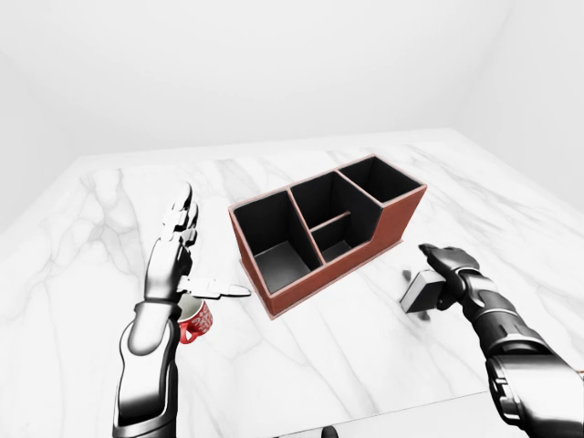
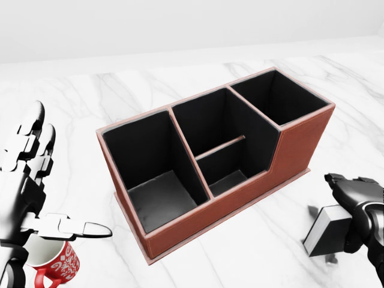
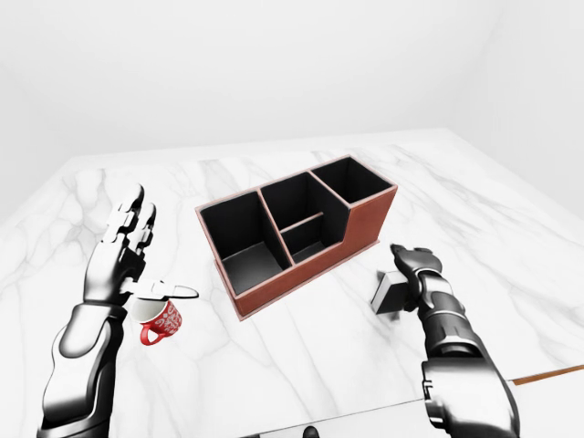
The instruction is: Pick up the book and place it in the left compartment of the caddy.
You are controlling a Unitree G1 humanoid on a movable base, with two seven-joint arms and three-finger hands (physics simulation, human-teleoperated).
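Left-eye view: white marbled desk [image 1: 301, 365] under everything, reddish-brown caddy [image 1: 388, 219] with black interior set askew near the middle, long axis running from lower left to upper right. Left robot hand [image 1: 178, 251] raised at the view's left, fingers straight up, thumb stretched sideways toward the caddy, released and empty, hanging above a red patterned mug [image 1: 195, 321]. Right robot hand [image 1: 444, 271] at the view's right, curled over the top of the book [image 1: 420, 292], a small grey block with a dark edge, standing tilted on the desk just in front of the caddy's tall right end. Head view: caddy [image 2: 300, 141] filling the centre, left compartment [image 2: 159, 195] open and holding nothing, middle section split by a low divider, right compartment [image 2: 279, 96] deepest toward the top. Left robot hand [image 2: 30, 186] at the left edge, fingers spread, thumb pointing right over the mug [image 2: 57, 264]. Right robot hand [image 2: 354, 207] at the lower right, dark fingers [image 2: 339, 183] draped across the book's [image 2: 324, 231] upper edge, touching it; full clench round it cannot tell. Right-eye view: same layout shifted left, book [image 3: 391, 294] apart from the caddy [image 3: 360, 214], right robot hand [image 3: 415, 274] on top of it, left robot hand [image 3: 123, 251] wide open near the mug [image 3: 160, 319].
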